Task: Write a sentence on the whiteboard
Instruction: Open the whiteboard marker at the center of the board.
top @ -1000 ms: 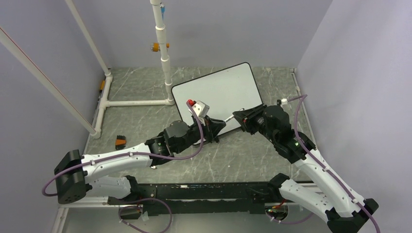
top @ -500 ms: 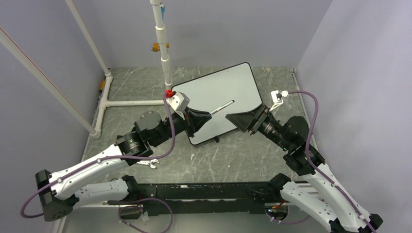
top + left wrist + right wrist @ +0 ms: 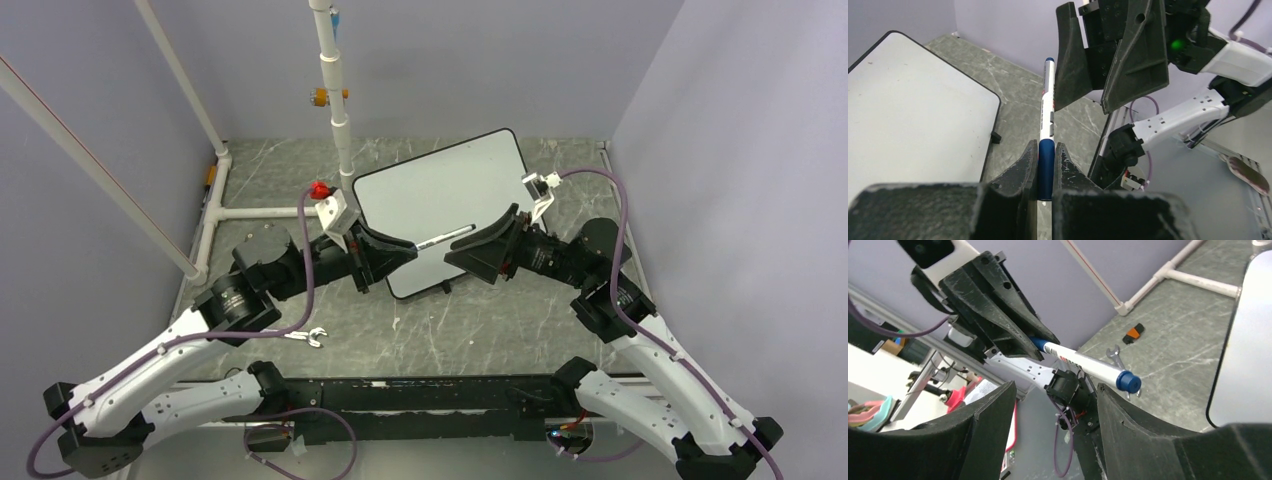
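Observation:
The whiteboard [image 3: 440,195] lies flat and tilted at the back of the table, its white face blank; the sentence does not show on it. My left gripper [image 3: 408,248] is shut on the dark blue end of a white marker [image 3: 445,236], which sticks out to the right above the board's near edge. In the left wrist view the marker [image 3: 1047,115] runs straight out from the gripper [image 3: 1046,147]. My right gripper [image 3: 478,248] faces it, open and holding nothing. The marker's blue far end [image 3: 1128,381] sits beside one right finger [image 3: 1148,430], outside the gap.
A white pipe frame [image 3: 290,211] with an upright pole [image 3: 338,110] stands at the back left. A small wrench [image 3: 305,336] lies near the left arm. An orange and black piece [image 3: 1133,332] rests on the table. Purple walls close in both sides.
The right gripper opened and let go of the marker. The left arm drew back to the left with the marker, and the right gripper turned to face it.

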